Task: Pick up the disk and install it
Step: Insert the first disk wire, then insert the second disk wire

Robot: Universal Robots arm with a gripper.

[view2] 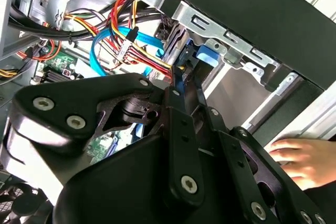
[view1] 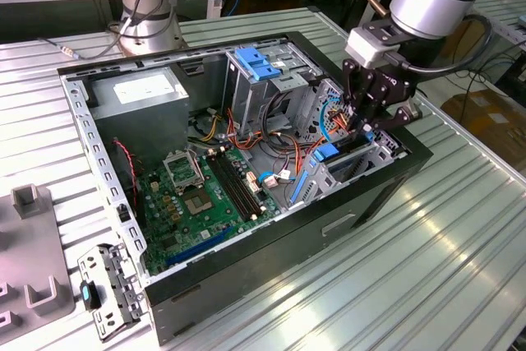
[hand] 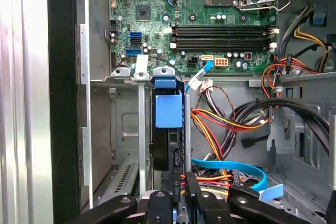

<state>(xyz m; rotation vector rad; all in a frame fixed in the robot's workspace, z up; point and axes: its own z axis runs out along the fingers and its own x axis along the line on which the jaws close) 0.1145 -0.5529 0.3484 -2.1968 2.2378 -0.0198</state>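
The open computer case (view1: 246, 228) lies on its side on the ribbed tabletop (view1: 427, 285). At the exterior view's left end it holds the grey power supply (view1: 144, 96); near the middle, the green motherboard (view1: 201, 199); further right, bundled coloured cables (view1: 271, 141) and a light-blue latch (view1: 259, 63) on the upper bay.

At the exterior view's right end stands the metal drive cage (view1: 349, 166). The disk (hand: 168, 129) sits upright in a slot of this cage, its blue carrier tab (hand: 168, 108) showing at the end, in the first wrist view.

The tool (view1: 362, 121) is lowered into the cage at the disk's edge. Its fingers (hand: 191, 190) are still partly open at the disk's thin edge.

Handling, as judged: the disk is rigid, moderately heavy, smooth-sided and shock-sensitive. Grip across the plastic carrier or the flat faces, not the connector end.

A hand (view2: 302, 161) rests just outside the case in the second wrist view.
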